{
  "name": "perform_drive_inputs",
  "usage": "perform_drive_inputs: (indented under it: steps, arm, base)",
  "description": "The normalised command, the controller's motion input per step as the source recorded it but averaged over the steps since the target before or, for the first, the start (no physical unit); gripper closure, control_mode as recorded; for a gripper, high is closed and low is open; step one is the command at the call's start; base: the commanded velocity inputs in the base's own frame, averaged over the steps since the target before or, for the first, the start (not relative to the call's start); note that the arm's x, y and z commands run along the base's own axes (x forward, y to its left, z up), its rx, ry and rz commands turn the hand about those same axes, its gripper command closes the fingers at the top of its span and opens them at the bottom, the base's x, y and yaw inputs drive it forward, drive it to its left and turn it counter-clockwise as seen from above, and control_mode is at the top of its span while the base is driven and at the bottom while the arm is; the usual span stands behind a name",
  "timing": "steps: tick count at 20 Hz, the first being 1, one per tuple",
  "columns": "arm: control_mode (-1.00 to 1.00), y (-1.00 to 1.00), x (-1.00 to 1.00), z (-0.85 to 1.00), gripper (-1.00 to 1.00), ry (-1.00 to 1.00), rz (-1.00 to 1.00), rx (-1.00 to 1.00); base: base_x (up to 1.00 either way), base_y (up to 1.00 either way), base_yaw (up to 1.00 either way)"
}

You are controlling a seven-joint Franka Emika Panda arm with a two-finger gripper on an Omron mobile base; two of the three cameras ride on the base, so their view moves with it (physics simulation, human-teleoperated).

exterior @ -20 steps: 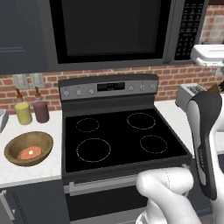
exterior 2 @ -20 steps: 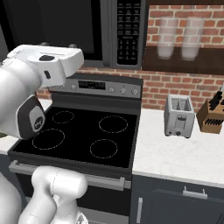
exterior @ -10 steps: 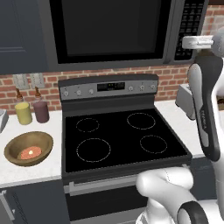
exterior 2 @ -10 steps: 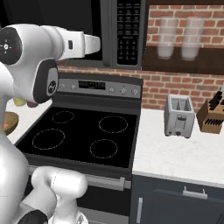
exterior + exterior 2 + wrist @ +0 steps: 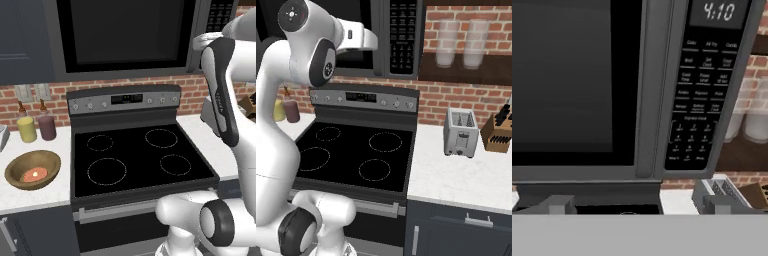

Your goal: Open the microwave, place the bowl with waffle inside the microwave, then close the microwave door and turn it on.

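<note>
One brown bowl (image 5: 32, 169) on the white table (image 5: 35, 192), at nine o'clock from the black stove (image 5: 137, 160), with the small waffle (image 5: 35, 174) inside. Shut microwave door (image 5: 125, 37) at twelve o'clock, above. Pincer (image 5: 637, 205) wide, holding nothing, close before the microwave (image 5: 632, 85).

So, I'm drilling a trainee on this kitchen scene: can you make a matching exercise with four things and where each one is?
Things:
1. bowl
2. waffle
3. toaster
4. microwave

Places:
A. above the stove, door shut
B. on the counter right of the stove
C. inside the bowl
D. on the counter left of the stove

Pairs: 1-D, 2-C, 3-B, 4-A
</note>
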Motion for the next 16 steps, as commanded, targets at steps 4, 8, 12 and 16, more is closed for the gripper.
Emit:
perform_drive_inputs:
  steps: [4, 8, 12, 16]
  arm:
    - [-1.0, 0.0, 0.2, -0.36, -1.0, -0.05, 0.01, 0.0]
    - [-1.0, -0.01, 0.06, -0.07, -1.0, -0.16, 0.0, 0.0]
    - [-1.0, -0.06, 0.09, 0.0, -1.0, -0.24, 0.0, 0.0]
    - [-1.0, -0.09, 0.32, 0.0, -1.0, -0.19, 0.0, 0.03]
  base:
    - [0.0, 0.0, 0.0]
    - [0.0, 0.0, 0.0]
    - [0.0, 0.0, 0.0]
    - [0.0, 0.0, 0.0]
